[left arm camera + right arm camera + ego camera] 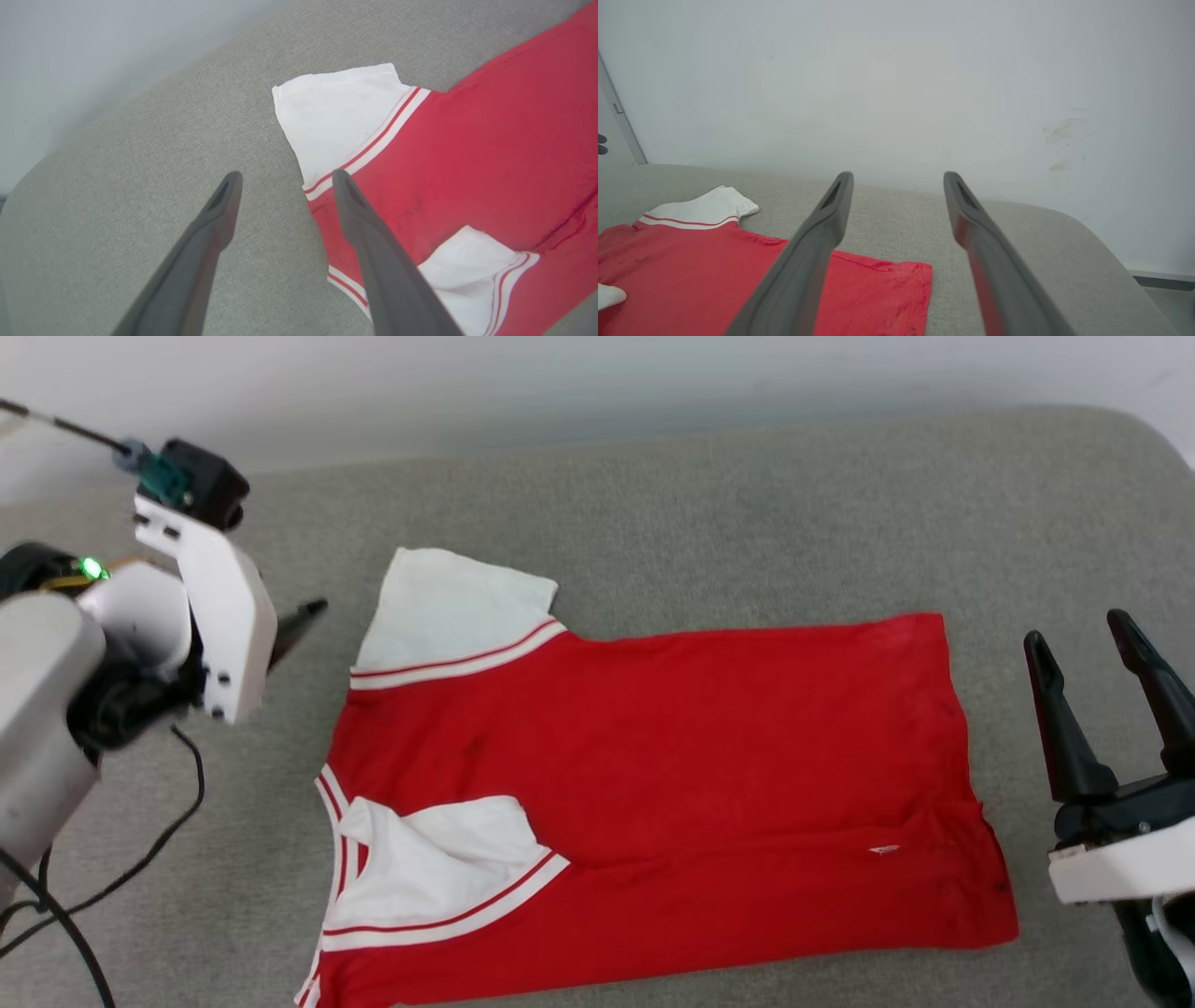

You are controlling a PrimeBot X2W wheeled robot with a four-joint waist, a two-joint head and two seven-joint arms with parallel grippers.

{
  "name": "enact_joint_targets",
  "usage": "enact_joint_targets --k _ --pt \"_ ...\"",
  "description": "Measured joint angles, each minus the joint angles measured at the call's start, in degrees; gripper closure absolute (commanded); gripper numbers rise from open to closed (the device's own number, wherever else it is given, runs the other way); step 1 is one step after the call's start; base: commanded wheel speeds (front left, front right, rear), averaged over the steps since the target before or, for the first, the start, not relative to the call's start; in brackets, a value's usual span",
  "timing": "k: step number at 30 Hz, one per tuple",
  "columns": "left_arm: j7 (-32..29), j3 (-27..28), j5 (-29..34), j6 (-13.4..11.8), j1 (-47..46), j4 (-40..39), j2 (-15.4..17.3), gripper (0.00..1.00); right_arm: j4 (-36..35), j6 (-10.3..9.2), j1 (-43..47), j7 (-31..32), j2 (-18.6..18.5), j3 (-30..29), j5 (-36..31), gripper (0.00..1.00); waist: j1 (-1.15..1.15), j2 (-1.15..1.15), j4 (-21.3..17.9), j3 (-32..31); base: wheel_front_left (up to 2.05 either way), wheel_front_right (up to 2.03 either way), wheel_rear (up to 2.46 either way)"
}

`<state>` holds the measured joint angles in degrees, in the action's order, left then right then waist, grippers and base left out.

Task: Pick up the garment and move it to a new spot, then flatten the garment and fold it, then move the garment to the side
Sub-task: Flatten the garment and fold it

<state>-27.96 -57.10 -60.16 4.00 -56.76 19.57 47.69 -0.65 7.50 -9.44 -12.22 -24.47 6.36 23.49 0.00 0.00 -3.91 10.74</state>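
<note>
The red garment [672, 775] lies spread on the grey cushion, neck end to the left and hem to the right. Its far white sleeve [448, 607] lies flat; the near white sleeve [439, 859] is folded over the red body. A small white tag [883, 848] shows near the hem. My left gripper [285, 179] hovers open just left of the far sleeve [336, 116], holding nothing; one dark fingertip [303, 614] pokes out from behind its white wrist. My right gripper [1083, 649] stands open and empty to the right of the hem [896, 289].
The grey cushioned surface [747, 513] runs under everything and rounds off at the far right corner [1087, 233]. A pale wall [896, 84] stands behind it. Black cables [140, 859] hang below my left arm at the lower left.
</note>
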Motion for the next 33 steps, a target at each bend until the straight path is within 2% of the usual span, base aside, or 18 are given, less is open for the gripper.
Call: enact_joint_targets --k 6,10,15,22,32,33 --pt "-5.4 0.8 -0.7 0.0 -7.2 4.7 -3.2 0.0 -5.5 0.01 3.4 -2.0 5.7 -2.6 -5.9 0.0 0.0 0.0 -1.3 5.5 0.0 0.0 0.0" --pt "-10.1 1.9 -1.5 -0.7 -13.4 7.9 -5.4 0.0 -7.1 0.01 3.9 -2.4 7.6 -2.5 -7.7 0.0 0.01 0.0 -2.1 9.6 0.0 0.0 0.0" --pt "-18.6 1.8 -2.7 -0.6 -20.1 11.6 -6.9 0.0 -8.0 0.0 1.9 -2.6 8.3 -1.4 -7.9 0.0 0.01 0.0 -3.1 14.8 0.0 0.0 0.0" --pt "-25.9 0.5 -1.5 -1.2 -26.4 14.8 -7.4 0.0 -8.4 0.0 -2.7 -2.8 8.6 1.3 -8.0 0.0 0.01 0.0 -5.0 21.2 0.0 0.0 0.0" --pt "-27.7 -1.9 0.6 0.1 -27.9 16.9 -7.4 0.0 -9.2 0.01 -4.7 -2.8 8.6 2.7 -11.9 0.0 0.01 0.0 -7.3 25.3 0.0 0.0 0.0" --pt "-27.9 -2.1 0.6 0.4 -27.9 17.0 -7.4 0.68 -9.2 0.01 -4.7 -2.8 8.6 2.4 -12.0 0.0 0.01 0.0 -7.2 25.2 0.0 0.0 0.0"
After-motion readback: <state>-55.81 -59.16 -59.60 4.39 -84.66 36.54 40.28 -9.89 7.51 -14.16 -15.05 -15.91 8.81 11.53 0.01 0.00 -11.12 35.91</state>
